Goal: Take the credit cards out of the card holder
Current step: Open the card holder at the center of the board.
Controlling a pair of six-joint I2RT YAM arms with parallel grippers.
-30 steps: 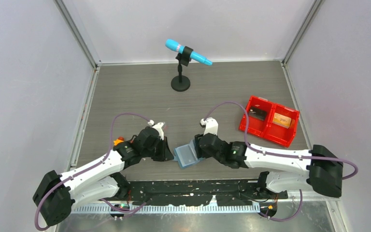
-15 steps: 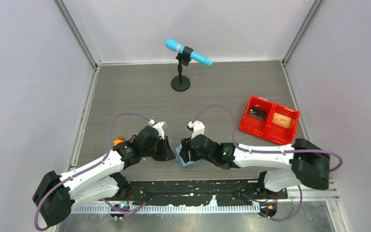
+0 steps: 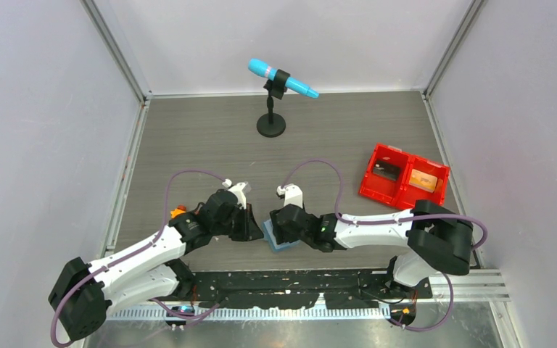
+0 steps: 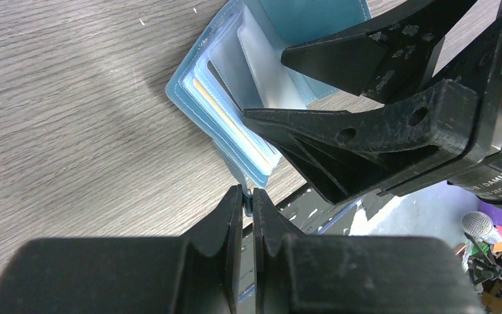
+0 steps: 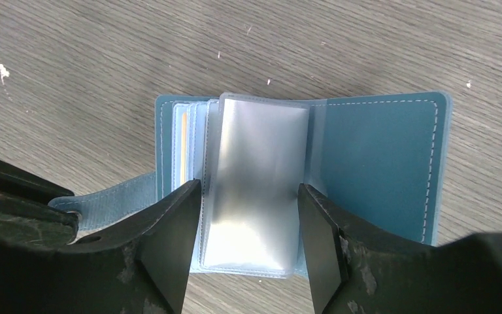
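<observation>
Card holder lies open; only the wrist views reveal a credit card by its orange edge. Low right gripper sets wide jaws astride a clear sleeve; left gripper pinches the strap.

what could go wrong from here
The right gripper straddles the clear sleeve, while the orange card edge sits in a pocket beside it; closing here would likely pinch the sleeve instead. The left gripper clamps only the thin strap, so a pull may drag the whole card holder.
</observation>
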